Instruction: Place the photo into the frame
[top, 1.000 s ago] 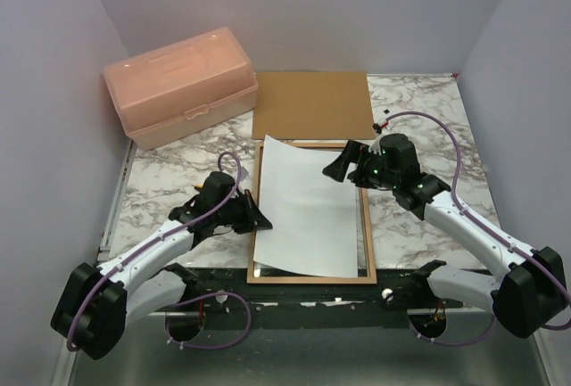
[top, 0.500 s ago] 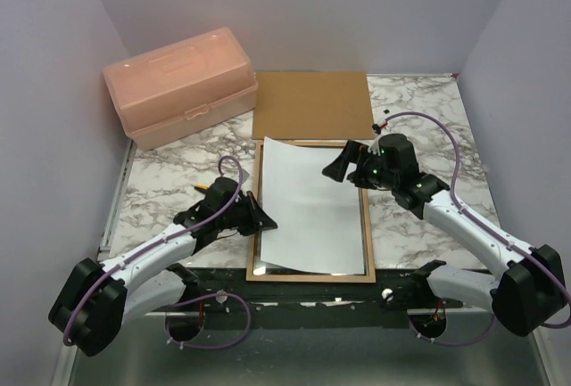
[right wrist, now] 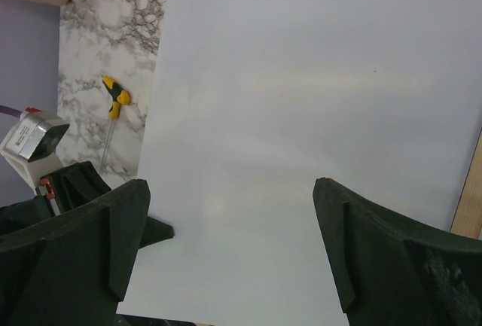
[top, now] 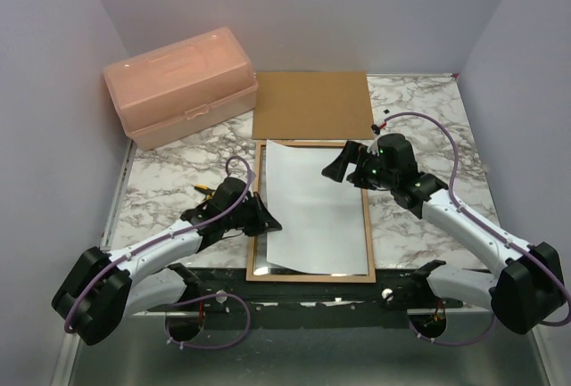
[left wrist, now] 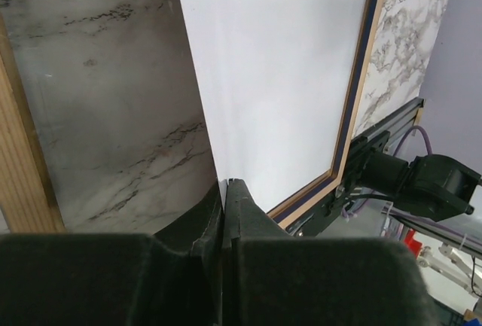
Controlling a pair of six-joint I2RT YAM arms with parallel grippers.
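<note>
The frame (top: pixel 368 242) lies flat on the marble table (top: pixel 161 192), wood face up, with the photo (top: pixel 312 208) white side up over its pane. The left gripper (top: pixel 268 223) is pinched shut on the photo's left edge. The right gripper (top: pixel 344 163) hovers spread wide above the photo's far right corner.

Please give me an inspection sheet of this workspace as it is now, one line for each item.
Surface: marble-patterned table, no spill seen.
Job's things: frame lies flat, wood face up; photo lies on it, white back up, slightly askew.
Clutter: peach box and brown board at the back; small yellow-handled item left of the frame.
Tools: left tool shut on the photo's left edge; right tool open above the photo's far right part.
Cables: purple cables run along both arms.
Surroundings: plain walls; some red and white equipment beyond the table's edge.
</note>
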